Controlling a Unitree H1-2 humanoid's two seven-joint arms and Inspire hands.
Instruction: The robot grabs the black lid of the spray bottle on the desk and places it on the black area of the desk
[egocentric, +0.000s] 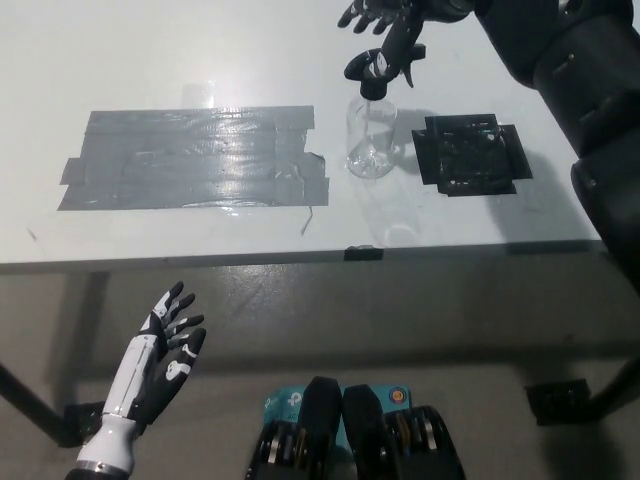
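A clear spray bottle (371, 137) stands upright on the white desk (200, 60), its black spray lid (371, 73) on top. My black right hand (388, 22) hovers at the picture's top edge just above and behind the lid, fingers spread, one finger reaching down beside the lid's right side. It holds nothing. The black taped area (470, 153) lies on the desk just right of the bottle. My white left hand (155, 360) rests open below the desk's front edge at the lower left.
A wide patch of grey tape (190, 158) covers the desk left of the bottle. The desk's front edge (300, 258) runs across the middle of the picture. My black right arm (570, 70) stretches over the desk's right side.
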